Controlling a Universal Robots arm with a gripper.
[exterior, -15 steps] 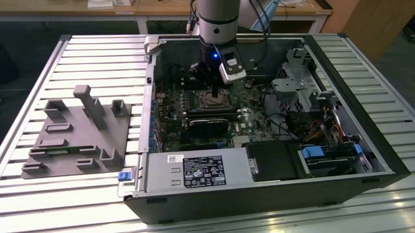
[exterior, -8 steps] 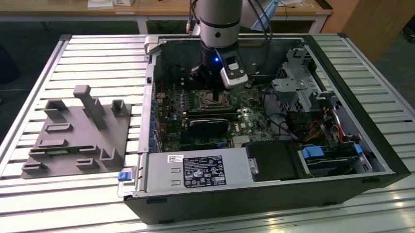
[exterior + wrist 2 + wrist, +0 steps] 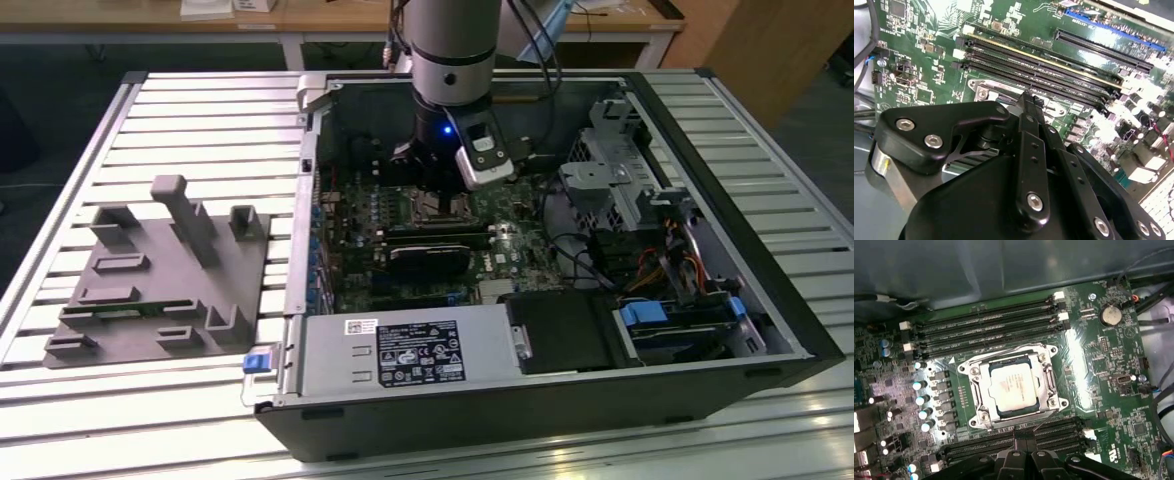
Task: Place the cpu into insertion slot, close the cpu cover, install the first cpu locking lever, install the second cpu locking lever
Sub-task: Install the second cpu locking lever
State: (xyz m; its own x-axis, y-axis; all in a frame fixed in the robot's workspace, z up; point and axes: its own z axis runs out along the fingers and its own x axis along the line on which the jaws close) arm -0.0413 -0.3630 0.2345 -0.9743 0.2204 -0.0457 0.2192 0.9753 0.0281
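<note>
The cpu (image 3: 1010,389) sits in the insertion slot (image 3: 985,416) at frame centre, the cpu cover (image 3: 1046,382) down; levers seemingly unlatched. The claw (image 3: 1023,441) looks narrow, empty.

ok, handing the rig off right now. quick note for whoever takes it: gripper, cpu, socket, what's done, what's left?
Gripper: low over the motherboard inside the PC case, at the socket's edge; fingers shut, nothing seen held.
The cpu: seated in the insertion slot.
The cpu cover: appears down around the chip.
Done: cpu placed, cover looks closed.
Left: confirm the cover; I can't tell whether either locking lever is latched.
</note>
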